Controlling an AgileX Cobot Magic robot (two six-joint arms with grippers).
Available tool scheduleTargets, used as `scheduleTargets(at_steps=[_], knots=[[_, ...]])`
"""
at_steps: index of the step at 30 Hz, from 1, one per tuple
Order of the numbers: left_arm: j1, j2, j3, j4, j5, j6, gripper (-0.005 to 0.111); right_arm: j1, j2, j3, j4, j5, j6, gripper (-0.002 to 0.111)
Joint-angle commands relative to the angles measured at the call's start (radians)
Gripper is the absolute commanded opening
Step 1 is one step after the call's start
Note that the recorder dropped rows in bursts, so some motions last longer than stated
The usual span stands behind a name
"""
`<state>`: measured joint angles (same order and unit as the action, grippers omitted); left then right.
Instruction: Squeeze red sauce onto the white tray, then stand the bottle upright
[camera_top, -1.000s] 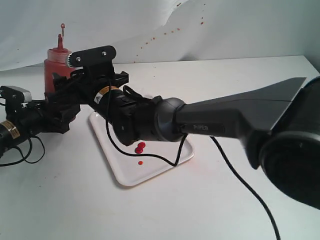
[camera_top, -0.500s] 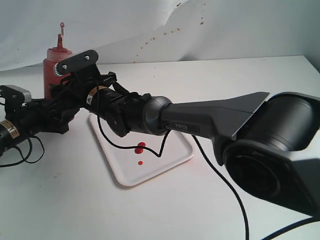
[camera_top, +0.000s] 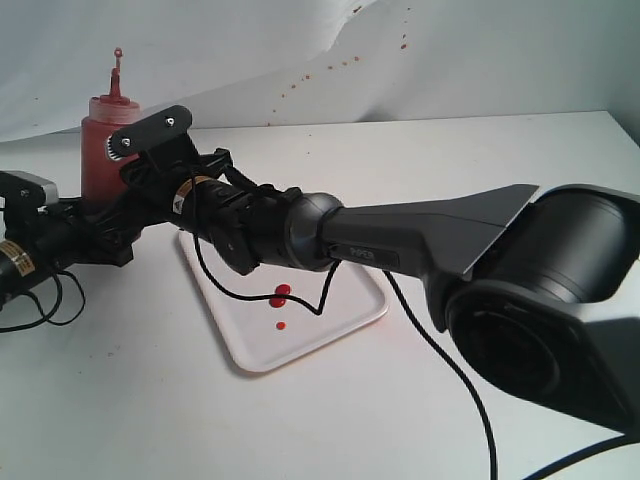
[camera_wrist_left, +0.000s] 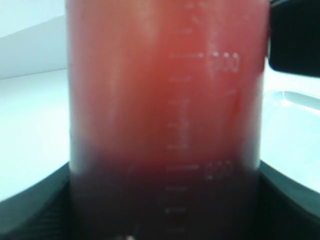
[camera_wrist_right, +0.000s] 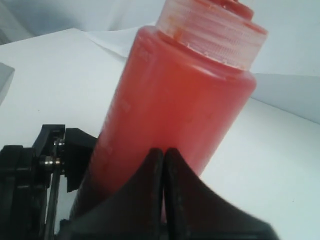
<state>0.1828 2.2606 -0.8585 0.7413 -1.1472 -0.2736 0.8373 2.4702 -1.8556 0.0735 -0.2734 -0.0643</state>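
The bottle (camera_top: 100, 140) stands upright on the table left of the white tray (camera_top: 335, 318), nozzle up. It fills the left wrist view (camera_wrist_left: 165, 90), with dark jaws at both sides of its lower body. My left gripper (camera_top: 103, 205) (camera_wrist_left: 165, 205) is shut on it. My right gripper (camera_top: 128, 178) reaches across from the right. Its fingers are shut together with nothing between them (camera_wrist_right: 164, 152), their tips against the bottle's side (camera_wrist_right: 175, 95). Red sauce (camera_top: 280, 293) lies as two joined blobs on the tray, with a small drop (camera_top: 281, 326) nearer the front.
The right arm (camera_top: 420, 235) stretches low over the tray, and its black cable (camera_top: 330, 290) droops onto the tray beside the sauce. Small red specks (camera_top: 330, 67) dot the white backdrop. White table extends to the front and right.
The bottle has shifted slightly left, with more of its body showing above the right gripper. The right arm dropped lower and followed it left. The sauce on the tray is unchanged.
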Motion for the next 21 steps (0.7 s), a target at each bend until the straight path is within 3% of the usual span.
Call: scheduleTargets(at_steps=[1,15,18,21], knots=[[-0.008,-0.011,-0.009,0.038,-0.074,0.02,0.0,-0.003,-0.015,-0.008,-0.019,0.077,-0.015,0.0],[-0.008,-0.015,-0.009,0.058,-0.074,0.02,0.0,-0.007,-0.174,-0.007,-0.061,0.381,-0.047,0.002],[-0.008,-0.015,-0.009,0.058,-0.074,0.02,0.0,-0.017,-0.183,-0.007,-0.043,0.416,-0.044,0.016],[-0.008,-0.015,-0.009,0.058,-0.074,0.014,0.0,-0.033,-0.197,-0.007,-0.029,0.497,-0.044,0.045]])
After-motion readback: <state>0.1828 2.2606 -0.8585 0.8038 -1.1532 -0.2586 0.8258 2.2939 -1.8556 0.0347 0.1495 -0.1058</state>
